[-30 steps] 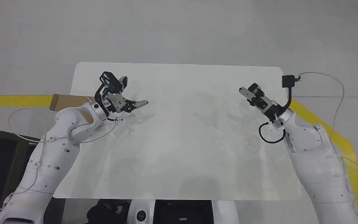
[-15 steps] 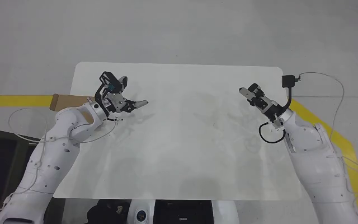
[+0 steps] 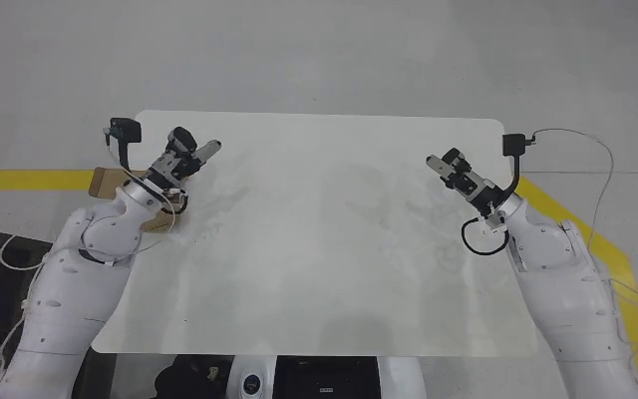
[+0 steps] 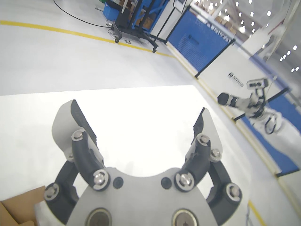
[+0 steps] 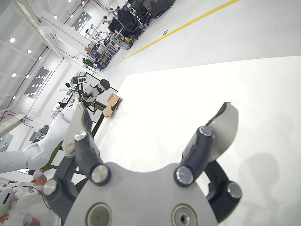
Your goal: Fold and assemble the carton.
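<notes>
Your left arm has pulled back since a second ago, and your left gripper (image 3: pixel 206 151) now sits near the left edge of the table (image 3: pixel 329 249), not farther in over the white top as before. Your right arm is just where it was. In the left wrist view, your left gripper (image 4: pixel 138 111) has its two fingers (image 4: pixel 81 118) spread wide apart. There is nothing between them and they touch nothing, with only bare table past them. Your right gripper (image 3: pixel 440 162) is over the right side of the table, well apart from the left one. In the right wrist view, your right gripper (image 5: pixel 152 105) is also spread wide, and its fingers (image 5: pixel 223 118) hold nothing and touch nothing. The carton (image 3: pixel 102 183) is brown cardboard lying at the left edge of the table, partly under your left arm. You can see a corner of it (image 4: pixel 21 203) just behind your left gripper, and it (image 5: pixel 112 105) shows far off in the right wrist view at the table's edge.
</notes>
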Available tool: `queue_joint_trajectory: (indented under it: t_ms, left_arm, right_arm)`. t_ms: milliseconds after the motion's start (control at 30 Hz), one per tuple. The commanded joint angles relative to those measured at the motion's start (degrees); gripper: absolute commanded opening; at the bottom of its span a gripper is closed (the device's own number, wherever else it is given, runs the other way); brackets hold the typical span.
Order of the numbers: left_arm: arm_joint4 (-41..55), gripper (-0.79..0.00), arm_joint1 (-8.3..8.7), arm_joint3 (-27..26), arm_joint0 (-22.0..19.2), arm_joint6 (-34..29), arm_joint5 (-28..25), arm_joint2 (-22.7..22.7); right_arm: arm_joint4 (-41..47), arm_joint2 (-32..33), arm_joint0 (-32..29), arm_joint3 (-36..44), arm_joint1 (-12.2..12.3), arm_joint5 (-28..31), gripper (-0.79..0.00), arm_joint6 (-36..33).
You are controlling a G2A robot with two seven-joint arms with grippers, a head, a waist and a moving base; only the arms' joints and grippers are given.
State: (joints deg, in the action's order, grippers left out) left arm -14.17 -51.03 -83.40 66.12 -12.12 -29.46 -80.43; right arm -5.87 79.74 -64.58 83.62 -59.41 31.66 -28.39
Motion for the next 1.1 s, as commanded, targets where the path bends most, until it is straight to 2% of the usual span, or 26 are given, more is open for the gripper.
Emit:
queue_joint_trajectory:
  t_ms: [0,267,433,567,900,1067]
  left_arm:
    - [6.3,0.0,0.06,0.6,1.11,-0.25,-0.69,-2.02]
    - [27.24,0.0,-0.05,2.95,4.82,-2.69,-3.47,-8.2]
    - [32.9,0.0,0.08,5.58,7.0,-5.96,-6.73,-11.69]
    - [37.48,0.0,0.13,7.18,8.4,-7.81,-7.32,-14.27]
    - [43.12,0.0,0.89,11.72,12.76,-13.95,-1.02,-22.26]
    - [44.28,0.0,0.87,12.0,15.2,-12.17,2.22,-25.42]
  right_arm:
    - [0.0,0.0,0.0,0.0,0.0,0.0,0.0,0.0]
    - [0.0,0.0,0.0,0.0,0.0,0.0,0.0,0.0]
    - [0.0,0.0,0.0,0.0,0.0,0.0,0.0,0.0]
    - [0.0,0.0,0.0,0.0,0.0,0.0,0.0,0.0]
    - [0.0,0.0,0.0,0.0,0.0,0.0,0.0,0.0]
    - [0.0,0.0,0.0,0.0,0.0,0.0,0.0,0.0]
